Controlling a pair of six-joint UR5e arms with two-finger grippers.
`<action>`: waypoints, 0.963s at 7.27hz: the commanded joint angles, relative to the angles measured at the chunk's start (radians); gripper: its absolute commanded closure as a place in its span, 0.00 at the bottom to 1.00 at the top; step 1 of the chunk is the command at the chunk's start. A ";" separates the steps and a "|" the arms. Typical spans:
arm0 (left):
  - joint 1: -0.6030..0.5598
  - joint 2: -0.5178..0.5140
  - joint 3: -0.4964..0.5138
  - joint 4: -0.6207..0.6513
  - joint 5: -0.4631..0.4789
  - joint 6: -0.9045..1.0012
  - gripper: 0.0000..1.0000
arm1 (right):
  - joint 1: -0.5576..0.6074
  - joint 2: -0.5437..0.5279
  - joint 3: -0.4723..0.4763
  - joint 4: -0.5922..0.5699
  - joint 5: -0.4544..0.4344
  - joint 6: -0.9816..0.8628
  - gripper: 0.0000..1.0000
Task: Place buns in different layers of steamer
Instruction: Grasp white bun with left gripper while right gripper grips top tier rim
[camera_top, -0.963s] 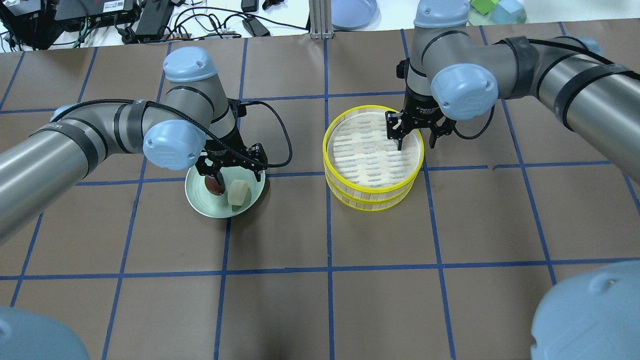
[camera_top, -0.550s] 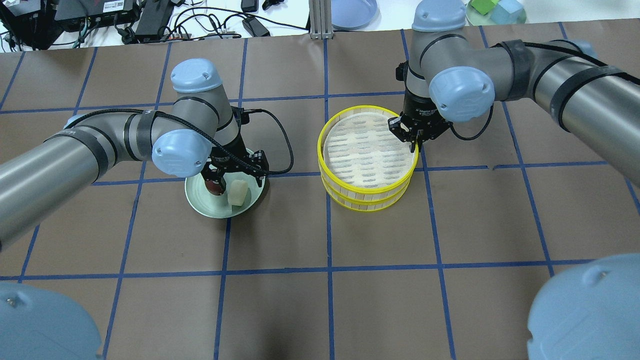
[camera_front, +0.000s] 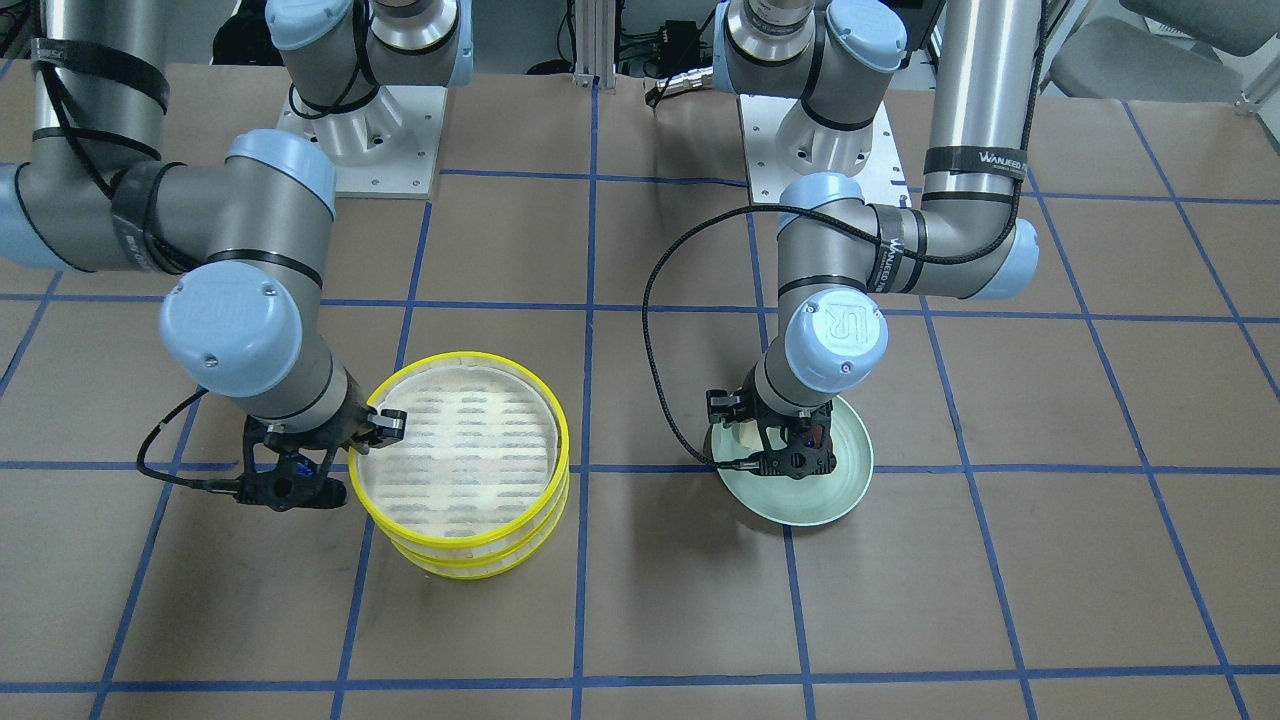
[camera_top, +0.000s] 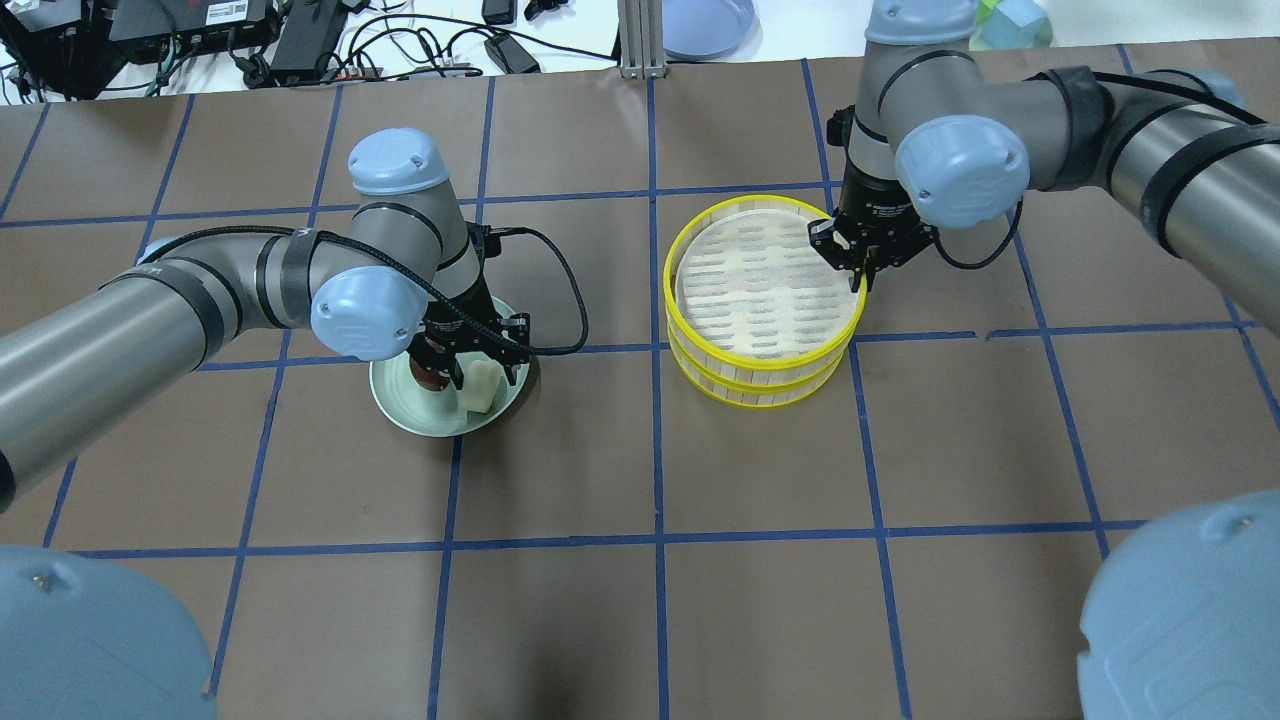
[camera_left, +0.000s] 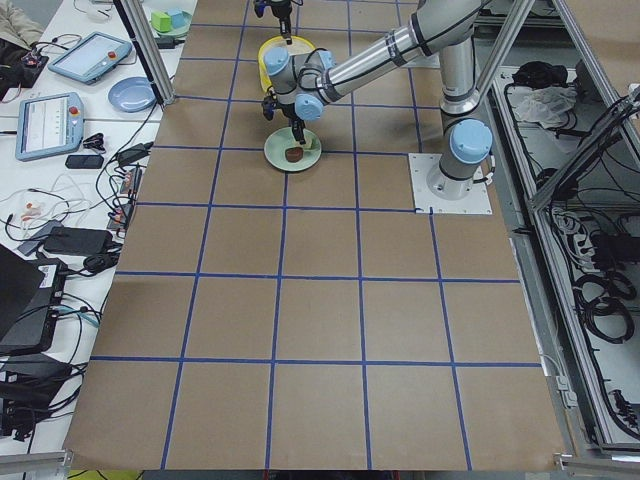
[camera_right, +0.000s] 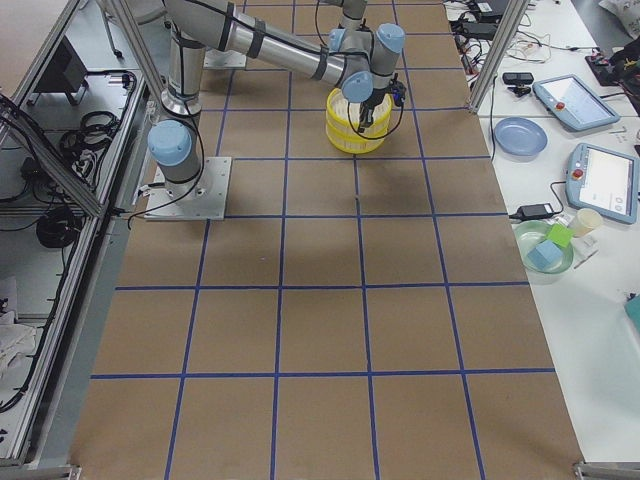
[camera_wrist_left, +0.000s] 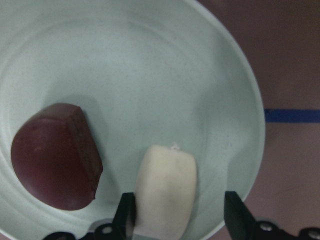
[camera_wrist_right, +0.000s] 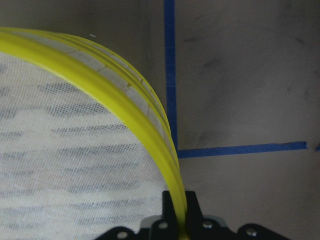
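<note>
The steamer is a stack of two yellow-rimmed trays; the top layer sits on the lower layer, both without buns. My right gripper is shut on the top layer's yellow rim. The cream bun and the dark reddish-brown bun lie on the pale green plate. My left gripper is open, low over the plate, its fingers on either side of the cream bun.
A blue plate, an aluminium post, cables and power bricks and coloured blocks lie beyond the table's far edge. Brown table with blue grid tape spreads in front of the plate and steamer.
My right gripper closed on the top layer's rim, and the steamer then shifted right with it. My left gripper lowered to straddle the cream bun.
</note>
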 joint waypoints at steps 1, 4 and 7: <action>0.000 -0.001 0.000 0.023 0.004 0.032 0.70 | -0.054 -0.009 0.002 0.009 0.012 -0.019 1.00; 0.001 0.000 0.000 0.022 0.052 0.099 0.89 | -0.052 -0.009 0.004 0.013 0.015 -0.016 1.00; 0.009 0.057 0.071 0.010 0.064 0.163 0.89 | -0.046 -0.001 0.005 0.003 0.019 -0.008 1.00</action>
